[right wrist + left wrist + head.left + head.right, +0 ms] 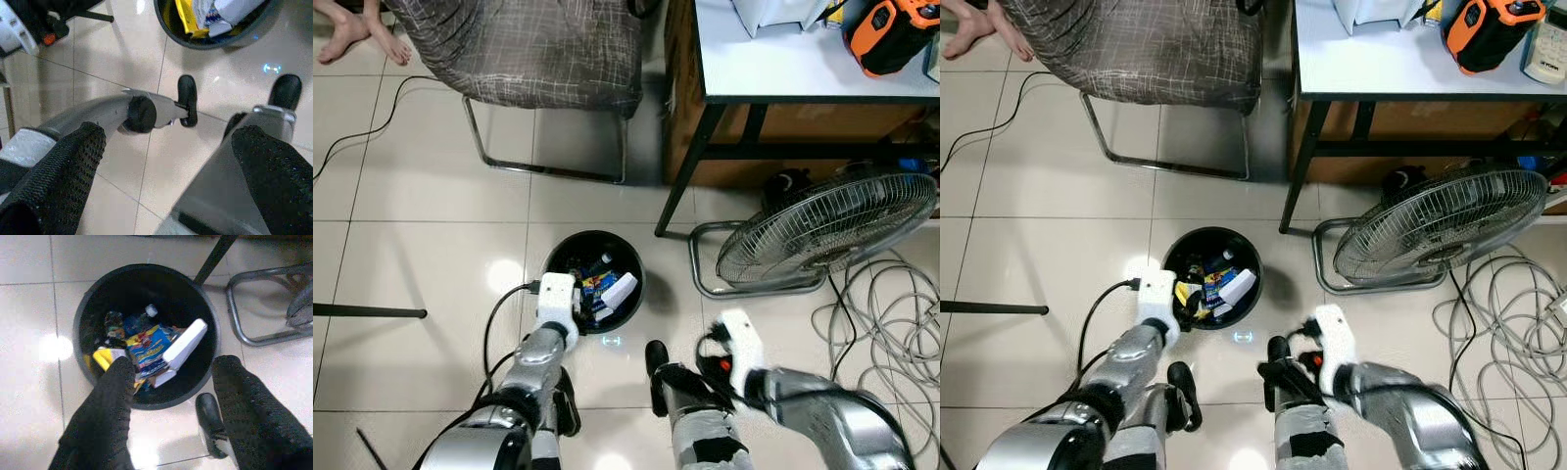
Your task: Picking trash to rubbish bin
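Two black fingers point(105, 416) of the left gripper point(168, 401) are spread wide, empty, poised over the near rim of the rubbish bin point(558, 257); nothing pinched betw. them. Bin: round, black, standing on pale glossy floor tiles point(421, 264) just ahead of the robot's feet. Trash inside: white carton point(183, 345), blue/yellow wrapper point(149, 350), small bottle point(149, 312), yellow item point(105, 357) by the left-hand fingertip.

Right gripper point(166, 171): fingers also wide apart, holding nothing, pointing down at tiles and robot legs, w/ bin edge at far side of that view.

Room: chair point(529, 49) w/ grey checked cover beyond the bin; desk point(783, 64) w/ white top and black legs to the right; floor fan point(827, 230) tilted beside the desk leg; grey cable coil point(891, 313) near the fan. Person's bare feet point(362, 34) at far left.
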`<state>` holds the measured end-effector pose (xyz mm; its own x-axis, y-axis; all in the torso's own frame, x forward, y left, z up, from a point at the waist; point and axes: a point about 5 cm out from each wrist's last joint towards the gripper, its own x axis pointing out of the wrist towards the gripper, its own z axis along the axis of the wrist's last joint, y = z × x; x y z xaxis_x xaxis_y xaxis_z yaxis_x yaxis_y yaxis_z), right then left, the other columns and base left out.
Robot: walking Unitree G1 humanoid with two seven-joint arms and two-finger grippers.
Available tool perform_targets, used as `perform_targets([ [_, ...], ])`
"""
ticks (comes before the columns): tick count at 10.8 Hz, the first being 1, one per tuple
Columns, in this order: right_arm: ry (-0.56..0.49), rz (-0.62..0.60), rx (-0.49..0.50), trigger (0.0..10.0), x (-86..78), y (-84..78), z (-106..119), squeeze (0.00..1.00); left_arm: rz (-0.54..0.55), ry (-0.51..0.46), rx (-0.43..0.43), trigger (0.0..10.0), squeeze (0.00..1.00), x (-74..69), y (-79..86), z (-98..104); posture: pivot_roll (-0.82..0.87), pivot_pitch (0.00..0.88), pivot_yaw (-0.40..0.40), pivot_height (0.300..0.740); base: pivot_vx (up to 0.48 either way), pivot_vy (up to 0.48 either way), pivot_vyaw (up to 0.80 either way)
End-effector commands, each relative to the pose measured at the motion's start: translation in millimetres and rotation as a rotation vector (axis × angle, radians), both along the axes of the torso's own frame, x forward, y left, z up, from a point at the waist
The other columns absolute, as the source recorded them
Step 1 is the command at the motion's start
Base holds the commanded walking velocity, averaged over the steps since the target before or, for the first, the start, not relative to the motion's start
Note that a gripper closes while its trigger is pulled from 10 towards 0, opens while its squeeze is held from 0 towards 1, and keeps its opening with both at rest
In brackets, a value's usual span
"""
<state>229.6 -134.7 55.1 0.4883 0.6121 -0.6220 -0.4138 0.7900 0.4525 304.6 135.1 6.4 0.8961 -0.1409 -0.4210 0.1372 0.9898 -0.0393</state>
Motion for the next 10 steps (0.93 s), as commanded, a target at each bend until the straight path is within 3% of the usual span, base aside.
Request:
perform_targets([
  [1, 0.031, -0.015, -0.023, 10.0, -2.2, -0.2, -11.6, 0.00, -0.002, 0.043, 0.009, 10.0, 1.00, -12.7, 5.4, -12.6, -0.25, 0.362, -0.006, 0.740, 0.000, 0.000, 0.00],
  [5, -0.028, -0.038, -0.047, 10.0, 25.1, 8.2, -19.3, 0.00, 0.044, -0.027, 0.025, 10.0, 1.00, -16.7, 31.8, -9.8, -0.17, 0.286, 0.011, 0.740, 0.000, 0.000, 0.00],
  [10, -0.142, -0.086, -0.152, 10.0, 62.7, 16.1, -30.1, 0.00, 0.049, -0.107, 0.036, 10.0, 1.00, -25.1, 47.8, -6.7, -0.09, 0.187, 0.019, 0.740, 0.000, 0.000, 0.00],
])
